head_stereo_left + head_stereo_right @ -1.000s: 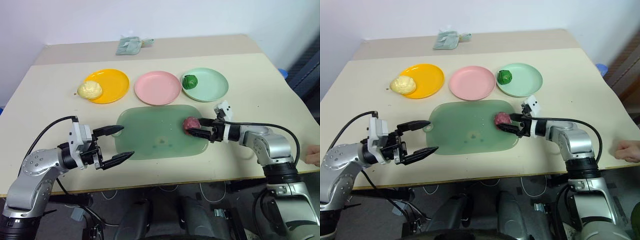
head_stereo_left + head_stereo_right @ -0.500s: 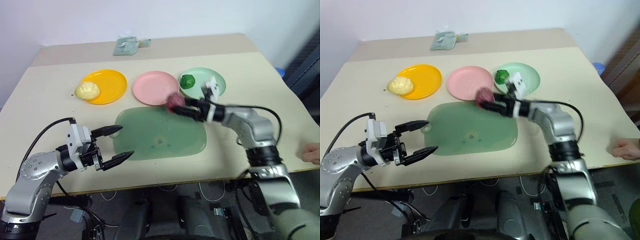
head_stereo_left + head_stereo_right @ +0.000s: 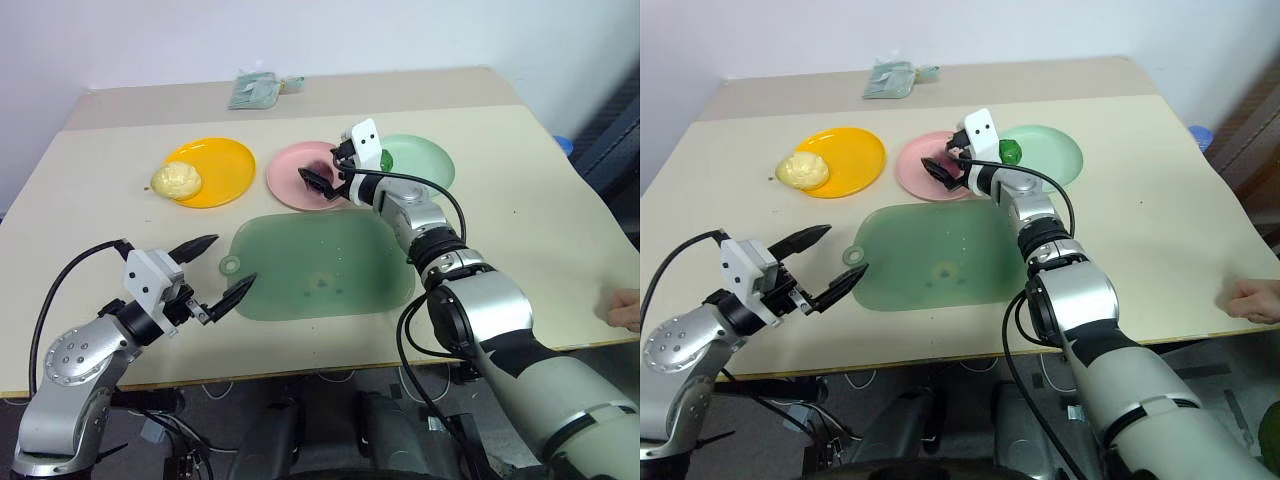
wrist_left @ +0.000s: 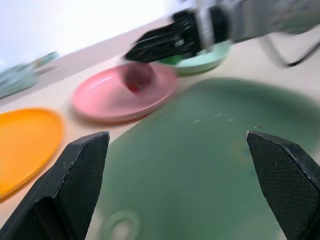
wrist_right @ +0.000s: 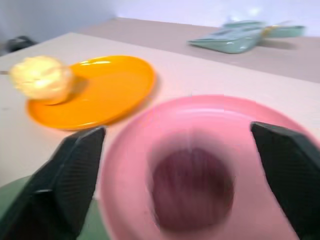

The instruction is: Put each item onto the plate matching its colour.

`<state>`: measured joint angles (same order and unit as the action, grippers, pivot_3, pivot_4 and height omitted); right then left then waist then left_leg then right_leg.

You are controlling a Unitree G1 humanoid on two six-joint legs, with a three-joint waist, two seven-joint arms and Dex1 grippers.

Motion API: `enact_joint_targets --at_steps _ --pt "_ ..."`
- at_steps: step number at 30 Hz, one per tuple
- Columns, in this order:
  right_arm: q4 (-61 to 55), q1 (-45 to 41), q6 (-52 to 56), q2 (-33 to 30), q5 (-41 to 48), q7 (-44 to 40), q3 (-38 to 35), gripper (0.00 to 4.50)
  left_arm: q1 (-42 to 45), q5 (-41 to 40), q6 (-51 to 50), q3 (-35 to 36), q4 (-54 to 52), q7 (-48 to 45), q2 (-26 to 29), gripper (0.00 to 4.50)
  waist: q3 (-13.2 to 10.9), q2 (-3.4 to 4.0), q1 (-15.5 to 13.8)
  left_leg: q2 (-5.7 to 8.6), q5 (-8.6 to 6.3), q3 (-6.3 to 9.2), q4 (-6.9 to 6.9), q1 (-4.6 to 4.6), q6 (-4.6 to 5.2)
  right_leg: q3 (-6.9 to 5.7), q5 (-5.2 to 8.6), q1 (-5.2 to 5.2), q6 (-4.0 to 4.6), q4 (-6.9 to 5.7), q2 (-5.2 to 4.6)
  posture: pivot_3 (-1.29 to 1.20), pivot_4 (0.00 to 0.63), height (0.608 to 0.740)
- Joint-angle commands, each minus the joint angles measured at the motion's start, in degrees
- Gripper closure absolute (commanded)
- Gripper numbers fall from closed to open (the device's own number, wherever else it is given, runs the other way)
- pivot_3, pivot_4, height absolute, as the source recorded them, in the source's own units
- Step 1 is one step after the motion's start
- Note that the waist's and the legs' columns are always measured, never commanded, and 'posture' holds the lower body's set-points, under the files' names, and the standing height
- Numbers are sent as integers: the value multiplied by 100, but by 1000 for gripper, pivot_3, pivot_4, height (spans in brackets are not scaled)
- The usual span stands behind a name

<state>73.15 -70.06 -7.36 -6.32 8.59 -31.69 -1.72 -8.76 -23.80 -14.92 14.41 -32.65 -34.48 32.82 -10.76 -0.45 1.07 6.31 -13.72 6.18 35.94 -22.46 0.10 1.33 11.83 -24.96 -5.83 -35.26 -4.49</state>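
Left gripper [image 3: 219,269] hangs over the table's [image 3: 520,180] near-left edge, its 2 black fingers spread wide with nothing between them, pointing toward the translucent green mat [image 3: 320,262] that lies near the middle of the front edge. Toward the far-left corner sits the orange-yellow plate [image 3: 215,170], and the pale yellow lumpy item [image 3: 176,180] rests on that plate's left rim. Next along is the pink plate [image 3: 295,172], just behind the mat's far edge. Right gripper [image 3: 330,177] reaches over this plate with its fingers fully parted and not closed on anything; in the right wrist view the dark red-pink item [image 5: 192,185] lies blurred between the parted fingers on the pink plate, and whether it is already lying still I cannot tell. Right of that, the pale mint plate [image 3: 425,160] carries the green item [image 3: 384,160] at its left side, partly behind the right wrist. A folded grey-green packet [image 3: 258,90] lies at the table's far edge. At the table's right edge a person's hand [image 3: 626,308] shows.
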Motion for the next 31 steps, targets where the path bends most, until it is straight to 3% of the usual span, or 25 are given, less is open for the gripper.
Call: enact_joint_targets --at_steps 1,6,10,15,21,31 --pt "-45 -180 -327 -113 26 -203 -261 12 144 264 100 163 -114 552 -240 0 0 0 1 0 -1 0 0 0 1 0 0 0 0 -1 4 0 150 740" --pt "-554 219 -485 -529 145 -1226 -414 12 167 344 52 47 65 552 -257 0 0 0 -6 0 0 -1 3 0 1 0 0 2 0 -1 6 0 150 740" --pt "-3053 1764 211 -1295 522 -2126 -408 12 208 590 167 -98 598 471 -220 0 1 1 -56 0 -2 1 7 1 3 -3 -1 8 -1 1 5 0 150 740" --pt "-6044 4033 1301 -2250 689 -1608 -894 12 184 661 389 28 976 446 -285 0 1 3 -80 3 -7 5 12 -3 12 -6 0 11 -2 4 -6 0 150 740" --pt "-7815 5775 2317 -2826 1109 -1154 -1673 12 118 421 477 49 1195 76 -265 0 6 13 -30 -9 -7 -3 11 5 9 2 1 14 0 2 -5 0 150 740" --pt "-8585 6511 2884 -3015 1547 -1014 -2012 12 426 355 425 -175 1252 -112 -335 0 7 11 -86 -9 -7 -1 23 6 11 -3 2 28 -2 11 -7 0 150 740"
